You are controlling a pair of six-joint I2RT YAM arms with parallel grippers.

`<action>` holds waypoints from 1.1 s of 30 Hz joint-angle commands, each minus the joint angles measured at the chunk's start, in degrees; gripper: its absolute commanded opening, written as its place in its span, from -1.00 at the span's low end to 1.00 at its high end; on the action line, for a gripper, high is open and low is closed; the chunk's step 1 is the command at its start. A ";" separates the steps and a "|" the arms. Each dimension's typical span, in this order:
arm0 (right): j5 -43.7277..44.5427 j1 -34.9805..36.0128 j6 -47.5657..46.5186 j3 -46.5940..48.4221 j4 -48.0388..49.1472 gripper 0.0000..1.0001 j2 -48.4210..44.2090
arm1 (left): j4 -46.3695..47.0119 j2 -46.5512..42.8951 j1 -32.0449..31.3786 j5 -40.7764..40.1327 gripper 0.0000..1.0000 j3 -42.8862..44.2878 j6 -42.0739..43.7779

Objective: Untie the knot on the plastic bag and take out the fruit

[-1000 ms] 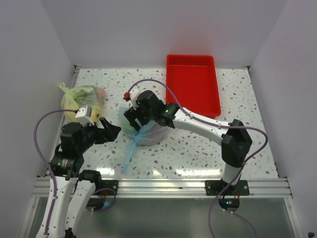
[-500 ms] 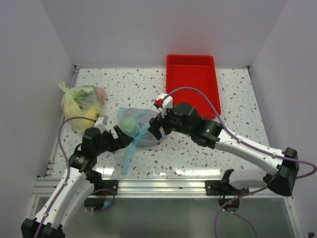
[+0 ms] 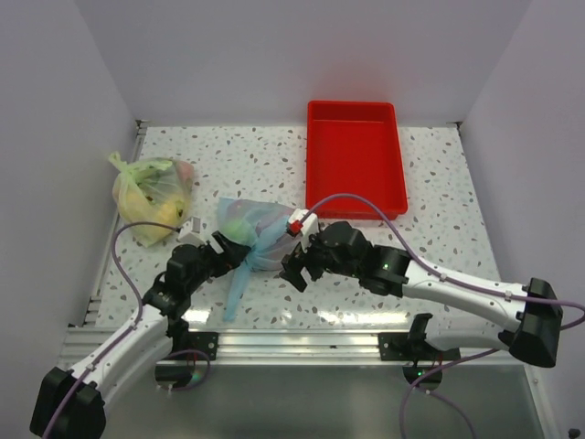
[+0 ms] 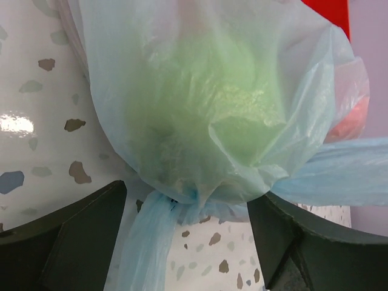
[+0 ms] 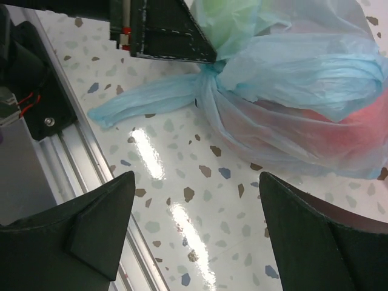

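Note:
The light blue plastic bag lies mid-table, its knot on the near side and the handle tail trailing toward the near edge. My left gripper is open right at the knot. In the left wrist view the knot sits between the open fingers, and a green fruit shows through the plastic. My right gripper is open and empty just right of the bag. In the right wrist view the bag, the knot and reddish fruit lie ahead of its gripper.
A yellow-green bag with yellow fruit lies at the left. A red tray stands at the back right. The aluminium rail runs along the near edge, close to the right gripper in the right wrist view.
My right gripper has come off the top of the bag and moved to its near right side. My left gripper has come down to the knot.

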 commanded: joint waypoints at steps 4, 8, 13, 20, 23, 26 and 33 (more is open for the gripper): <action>1.54 3.69 -1.31 0.09 3.67 0.73 -0.70 | 14.70 2.29 -0.95 -3.98 0.47 -1.41 -1.30; 2.78 5.98 -2.37 1.06 4.98 0.73 1.50 | 17.16 4.57 -2.26 -2.83 -0.20 -0.62 -1.21; 6.28 8.71 -4.47 3.08 6.39 0.73 7.55 | 13.49 3.17 -4.81 -3.18 -0.95 3.06 -1.65; 15.34 9.15 -6.59 3.79 10.87 0.39 12.83 | -2.68 -0.52 -6.57 -5.38 -1.00 14.39 -3.14; 17.01 9.15 -8.96 4.05 14.29 0.25 13.45 | -7.43 -0.17 -7.01 -4.86 -1.00 17.74 -3.67; 18.68 9.15 -9.57 5.45 16.40 0.19 13.72 | -8.58 0.09 -7.45 -4.15 -1.00 19.06 -4.20; 18.87 9.06 -11.68 7.57 14.48 0.16 10.65 | -12.10 -0.26 -7.89 -4.15 -1.00 18.28 -4.02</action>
